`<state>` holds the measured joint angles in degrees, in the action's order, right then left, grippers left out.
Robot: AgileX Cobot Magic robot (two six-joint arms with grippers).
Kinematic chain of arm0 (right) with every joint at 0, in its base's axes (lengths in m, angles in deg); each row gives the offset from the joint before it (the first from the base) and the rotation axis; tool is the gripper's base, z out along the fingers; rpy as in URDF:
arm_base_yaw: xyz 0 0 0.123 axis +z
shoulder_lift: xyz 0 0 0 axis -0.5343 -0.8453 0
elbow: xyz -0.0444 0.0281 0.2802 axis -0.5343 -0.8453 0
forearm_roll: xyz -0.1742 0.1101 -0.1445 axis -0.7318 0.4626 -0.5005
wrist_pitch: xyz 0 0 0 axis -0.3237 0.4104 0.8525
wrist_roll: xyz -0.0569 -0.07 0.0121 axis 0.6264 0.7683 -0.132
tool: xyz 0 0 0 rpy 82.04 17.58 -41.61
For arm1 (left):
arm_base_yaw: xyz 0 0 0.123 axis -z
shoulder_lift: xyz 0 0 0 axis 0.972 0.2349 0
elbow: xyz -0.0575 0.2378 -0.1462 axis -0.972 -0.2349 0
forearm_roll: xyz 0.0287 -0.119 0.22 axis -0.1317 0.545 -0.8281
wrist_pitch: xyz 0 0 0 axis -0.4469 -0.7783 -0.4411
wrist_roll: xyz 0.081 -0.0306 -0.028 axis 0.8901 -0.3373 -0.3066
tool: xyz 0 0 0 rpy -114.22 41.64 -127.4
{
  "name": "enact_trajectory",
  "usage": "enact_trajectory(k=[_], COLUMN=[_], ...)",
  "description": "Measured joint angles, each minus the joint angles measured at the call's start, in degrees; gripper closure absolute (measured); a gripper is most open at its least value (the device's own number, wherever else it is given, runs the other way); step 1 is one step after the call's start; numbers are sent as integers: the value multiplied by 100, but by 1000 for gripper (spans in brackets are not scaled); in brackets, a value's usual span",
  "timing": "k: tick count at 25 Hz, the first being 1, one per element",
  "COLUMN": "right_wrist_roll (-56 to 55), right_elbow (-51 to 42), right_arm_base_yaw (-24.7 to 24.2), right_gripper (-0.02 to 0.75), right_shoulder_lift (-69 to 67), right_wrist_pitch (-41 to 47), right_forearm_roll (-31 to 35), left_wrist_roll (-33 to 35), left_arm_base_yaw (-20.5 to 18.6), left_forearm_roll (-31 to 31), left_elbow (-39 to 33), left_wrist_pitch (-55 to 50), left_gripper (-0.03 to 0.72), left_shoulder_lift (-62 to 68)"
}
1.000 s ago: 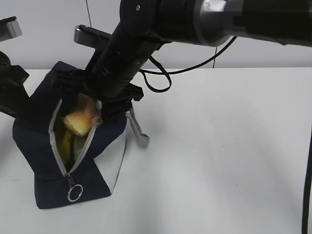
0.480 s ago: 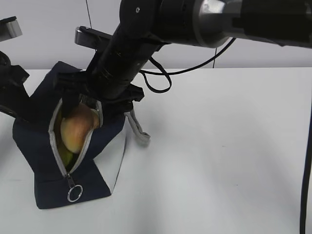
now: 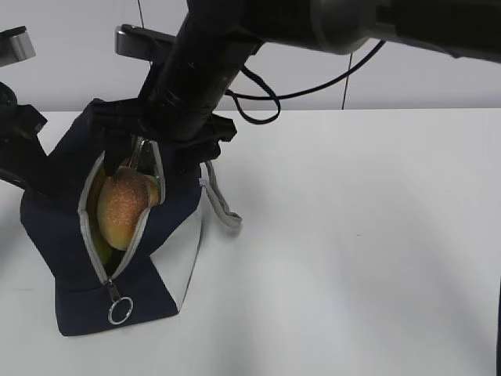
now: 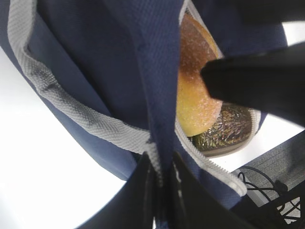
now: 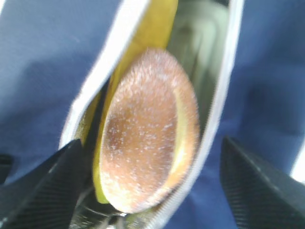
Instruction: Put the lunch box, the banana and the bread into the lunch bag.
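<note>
Bread released into the mouth of the lunch bag, right arm lifting clear.

The bread (image 3: 124,215) now lies loose in the unzipped slot of the lunch bag (image 3: 70,235); the right pincer stands wide, one finger on either side and neither touching the crust. Beside the roll the banana (image 5: 152,24) shows yellow, with the pale green lid of the lunch box (image 5: 202,38) behind it, so all three items appear to be inside. The left gripper (image 4: 159,191) is nipped narrow on the bag's dark fabric edge, holding the opening apart. The bread sits high and may need settling.
</note>
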<state>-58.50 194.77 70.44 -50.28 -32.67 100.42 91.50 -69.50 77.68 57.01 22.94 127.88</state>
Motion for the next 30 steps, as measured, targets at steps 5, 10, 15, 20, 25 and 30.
enact_trajectory(k=[5, 10, 15, 20, 25, 30], right_wrist_roll=[-408, -605, -643, -610, -526, -504], right_elbow=[516, 541, 541, 541, 553, 589], right_arm_base_yaw=[-28, -247, -553, -635, -635, -635], right_gripper=[67, 85, 139, 162, 167, 232], right_shoulder_lift=[0, -39, -201, -492, -599, -711], right_wrist_pitch=[644, 971, 971, 961, 837, 852], right_forearm_roll=[-1077, -1467, -1238, -864, -626, -481], left_wrist_roll=[0, 0, 0, 0, 0, 0], left_arm_base_yaw=[0, 0, 0, 0, 0, 0], left_forearm_roll=[0, 0, 0, 0, 0, 0], left_elbow=[0, 0, 0, 0, 0, 0], left_wrist_pitch=[0, 0, 0, 0, 0, 0], left_gripper=[662, 662, 662, 662, 662, 662], left_shoulder_lift=[0, 0, 0, 0, 0, 0])
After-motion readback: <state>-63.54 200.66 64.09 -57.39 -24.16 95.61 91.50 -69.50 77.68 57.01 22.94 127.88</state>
